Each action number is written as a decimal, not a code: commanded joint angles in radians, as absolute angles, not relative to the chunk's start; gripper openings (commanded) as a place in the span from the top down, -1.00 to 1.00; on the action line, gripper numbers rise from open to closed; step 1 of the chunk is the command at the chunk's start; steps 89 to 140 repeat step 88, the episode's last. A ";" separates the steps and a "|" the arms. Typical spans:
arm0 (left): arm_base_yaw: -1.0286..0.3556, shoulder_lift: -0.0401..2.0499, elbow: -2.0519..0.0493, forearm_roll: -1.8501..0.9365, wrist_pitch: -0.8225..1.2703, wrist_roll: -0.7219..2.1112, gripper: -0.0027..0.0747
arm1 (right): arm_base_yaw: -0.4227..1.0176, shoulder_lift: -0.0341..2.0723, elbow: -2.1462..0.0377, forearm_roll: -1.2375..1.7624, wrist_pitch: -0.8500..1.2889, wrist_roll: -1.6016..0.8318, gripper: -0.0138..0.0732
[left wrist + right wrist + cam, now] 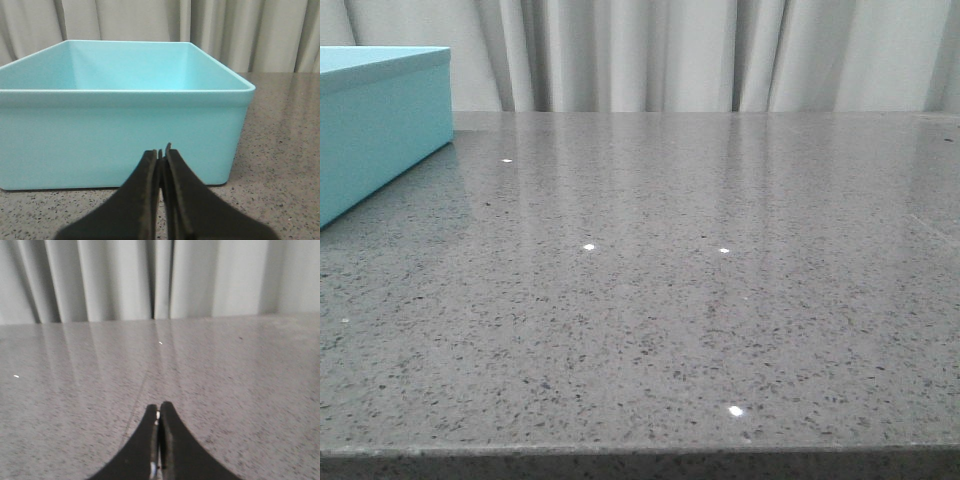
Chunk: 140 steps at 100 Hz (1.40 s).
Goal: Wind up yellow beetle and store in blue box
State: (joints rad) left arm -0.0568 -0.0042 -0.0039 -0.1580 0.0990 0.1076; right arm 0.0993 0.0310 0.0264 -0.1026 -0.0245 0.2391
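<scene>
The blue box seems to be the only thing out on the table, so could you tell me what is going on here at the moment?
Nothing is being handled right now. The blue box sits open-topped at the far left of the grey table, and what shows of its inside looks empty. The left gripper is shut on nothing, facing the box's near wall without touching it. The right gripper is also shut and empty, over bare tabletop. The yellow beetle does not appear in any view.

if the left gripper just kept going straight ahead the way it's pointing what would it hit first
Most likely the near wall of the blue box. In the left wrist view the left gripper, jaws shut, points squarely at that wall, with only a strip of grey table between them. How wide the gap is cannot be judged.
</scene>
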 commanded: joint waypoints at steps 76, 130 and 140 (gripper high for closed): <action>-0.065 -0.036 0.040 -0.169 0.033 0.107 0.98 | 0.064 -0.031 0.010 -0.025 0.068 0.127 0.82; -0.065 -0.036 0.040 -0.169 0.033 0.107 0.98 | 0.064 -0.031 0.010 -0.025 0.068 0.127 0.82; -0.065 -0.036 0.040 -0.169 0.033 0.107 0.98 | 0.064 -0.031 0.010 -0.025 0.068 0.127 0.82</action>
